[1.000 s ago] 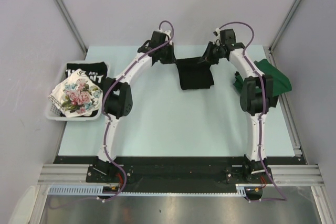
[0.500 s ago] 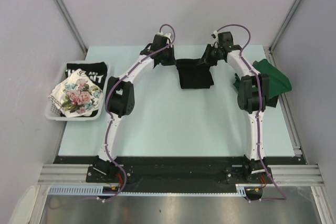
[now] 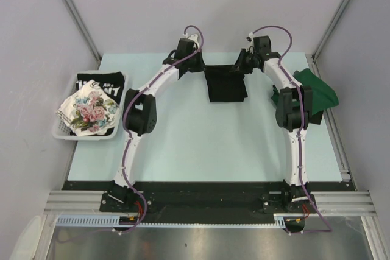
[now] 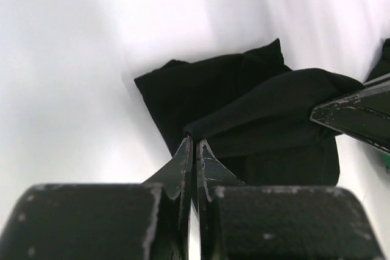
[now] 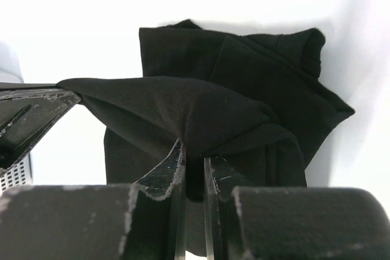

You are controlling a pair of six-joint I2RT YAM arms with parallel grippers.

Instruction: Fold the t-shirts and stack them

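Note:
The plain black t-shirt [image 3: 225,84] lies partly folded at the far middle of the table. My left gripper [image 3: 204,70] is shut on its far left edge, and the cloth [image 4: 262,114] shows pinched at the fingertips. My right gripper [image 3: 236,69] is shut on its far right edge, with a fold of the shirt [image 5: 183,108] held between the fingers. The far edge is lifted and stretched between both grippers. The dark green t-shirt [image 3: 317,89] lies crumpled at the right edge. The black lettered shirt [image 3: 100,83] and the floral one [image 3: 90,111] sit in the basket.
A white slatted plastic basket [image 3: 82,135] stands at the table's left edge. Grey walls close in behind and at both sides. The right arm's elbow [image 3: 292,111] hangs next to the green shirt.
Both grippers have moved slightly toward the far side, drawing the black shirt's far edge with them. The shirt's near part has shifted a little away from me.

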